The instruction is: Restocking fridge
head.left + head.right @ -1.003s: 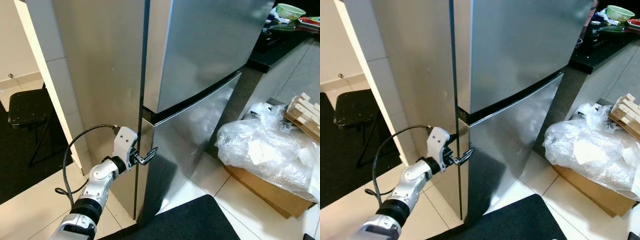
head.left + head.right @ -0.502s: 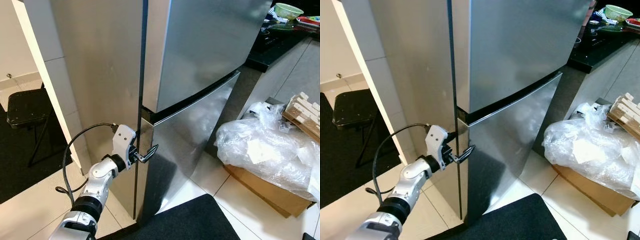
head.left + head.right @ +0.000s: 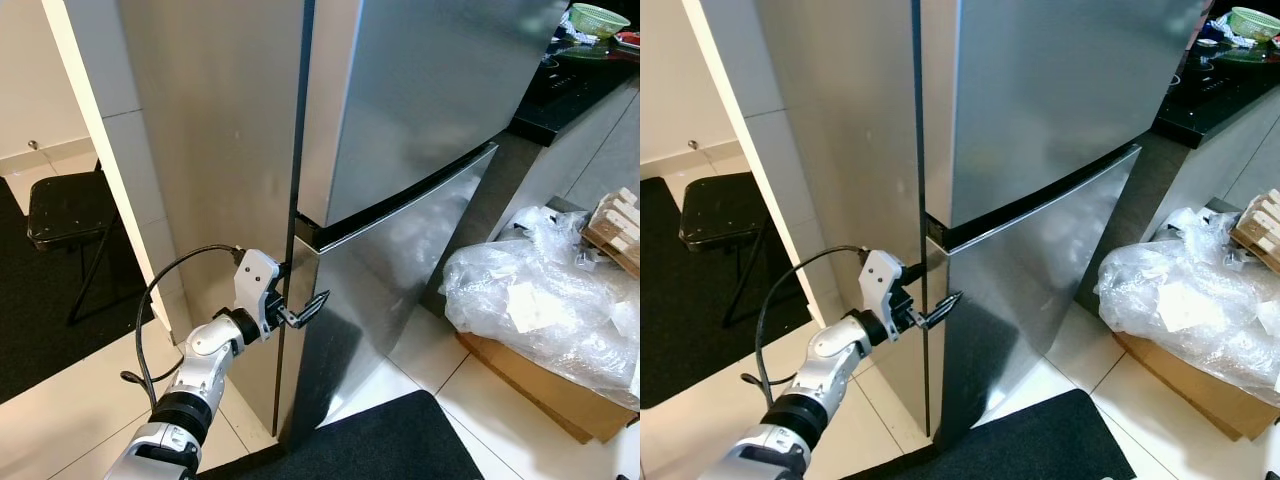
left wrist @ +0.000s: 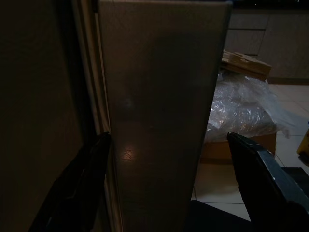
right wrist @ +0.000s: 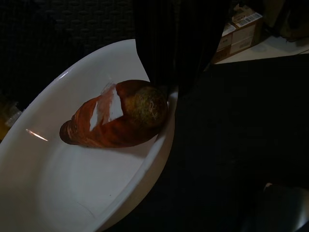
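Left gripper (image 3: 312,307) wide open at near edge of lower fridge door (image 3: 400,250). Hook fingers behind edge, pull slowly. Right gripper: cannot tell; keep bowl (image 5: 72,193) with sweet potato (image 5: 116,116) level.

Our left arm (image 3: 200,370) reaches forward and up, bent at the wrist, a black cable looping off it. Our left gripper (image 3: 303,309) holds its two long black fingers (image 4: 79,186) spread wide.

A tall two-door stainless-steel fridge (image 3: 420,150) stands shut. The left gripper (image 3: 312,307) reaches to the near left edge of its lower door, black fingers apart. A clear plastic bag (image 3: 540,300) lies on a cardboard box (image 3: 530,395) at right; a black stool (image 3: 65,210) stands far left.
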You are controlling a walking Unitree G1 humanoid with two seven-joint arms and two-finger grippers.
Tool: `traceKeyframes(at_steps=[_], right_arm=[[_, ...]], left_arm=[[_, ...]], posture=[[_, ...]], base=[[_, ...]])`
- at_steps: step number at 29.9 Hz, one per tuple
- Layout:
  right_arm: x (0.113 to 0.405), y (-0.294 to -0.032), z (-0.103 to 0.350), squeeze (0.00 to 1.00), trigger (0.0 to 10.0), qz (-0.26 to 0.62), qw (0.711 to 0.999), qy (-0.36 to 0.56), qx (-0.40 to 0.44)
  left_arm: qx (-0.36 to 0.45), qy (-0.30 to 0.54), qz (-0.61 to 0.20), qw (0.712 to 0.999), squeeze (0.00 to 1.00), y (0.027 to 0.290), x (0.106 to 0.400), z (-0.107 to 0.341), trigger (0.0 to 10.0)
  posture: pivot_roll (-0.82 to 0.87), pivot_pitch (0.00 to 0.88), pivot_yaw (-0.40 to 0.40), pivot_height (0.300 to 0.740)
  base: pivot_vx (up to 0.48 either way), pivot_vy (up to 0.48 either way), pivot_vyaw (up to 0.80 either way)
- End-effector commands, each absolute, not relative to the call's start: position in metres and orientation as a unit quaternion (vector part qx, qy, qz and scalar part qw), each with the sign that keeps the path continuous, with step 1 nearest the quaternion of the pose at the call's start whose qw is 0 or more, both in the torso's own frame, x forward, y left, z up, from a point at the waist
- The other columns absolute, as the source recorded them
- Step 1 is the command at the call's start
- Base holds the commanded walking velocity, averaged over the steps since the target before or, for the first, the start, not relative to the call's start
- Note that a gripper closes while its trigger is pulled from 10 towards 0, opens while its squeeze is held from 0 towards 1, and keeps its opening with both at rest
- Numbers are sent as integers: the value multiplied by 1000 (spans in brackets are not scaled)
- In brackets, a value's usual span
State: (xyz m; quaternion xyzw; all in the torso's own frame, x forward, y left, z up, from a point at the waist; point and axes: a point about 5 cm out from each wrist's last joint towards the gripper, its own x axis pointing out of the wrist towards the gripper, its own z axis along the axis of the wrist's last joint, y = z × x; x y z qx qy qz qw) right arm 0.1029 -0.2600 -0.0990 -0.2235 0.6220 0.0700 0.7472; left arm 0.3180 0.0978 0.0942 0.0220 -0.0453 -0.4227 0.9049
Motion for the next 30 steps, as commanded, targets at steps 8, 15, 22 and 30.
traceKeyframes(at_steps=[8,15,22,30], right_arm=[[105,-263,-98,0,10000,60,749,621,-224],[105,-264,-97,0,10000,60,749,621,-225],[104,-264,-98,0,10000,61,748,621,-226],[103,-263,-98,0,10000,61,749,621,-225]], left_arm=[[17,-56,-489,870,0,65,304,92,10000],[15,-58,-496,867,0,62,303,93,10000],[15,-59,-499,865,0,61,303,93,10000],[16,-61,-505,861,0,59,302,95,10000]], posture=[[60,0,-59,740],[58,0,-60,740],[59,0,-60,740],[62,0,-55,740]], base=[[0,0,0],[0,0,0],[0,0,0],[0,0,0]])
